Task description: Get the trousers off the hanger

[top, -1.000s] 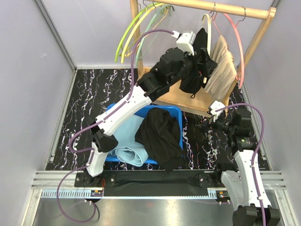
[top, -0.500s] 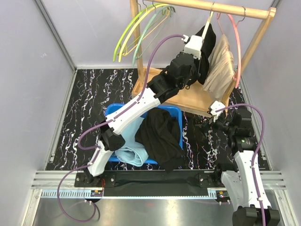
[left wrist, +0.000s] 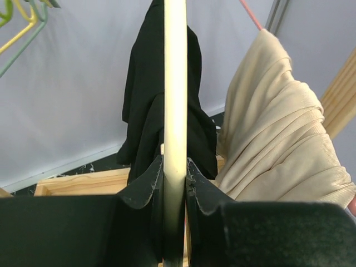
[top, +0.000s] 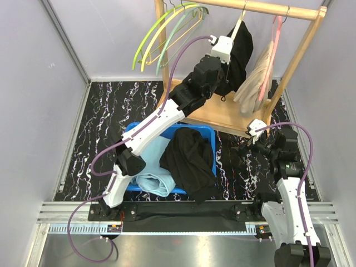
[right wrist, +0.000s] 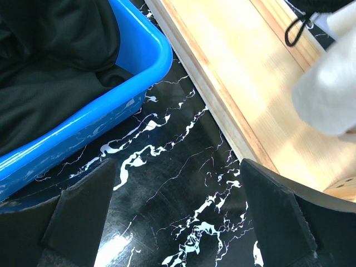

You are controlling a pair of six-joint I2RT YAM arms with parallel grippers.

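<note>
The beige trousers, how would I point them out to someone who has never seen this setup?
Look at the wooden clothes rail at the back of the table. Near its right end, a pink plastic hanger carries the beige trousers, soft ribbed cloth in folds. Their only hanging neighbour is the black trousers to the left; the yellow and green hangers are bare.

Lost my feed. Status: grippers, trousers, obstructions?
Left gripper shut on cream hanger. Right gripper open, low by the bin. Black trousers draped on that hanger. Beige trousers close beside.
</note>
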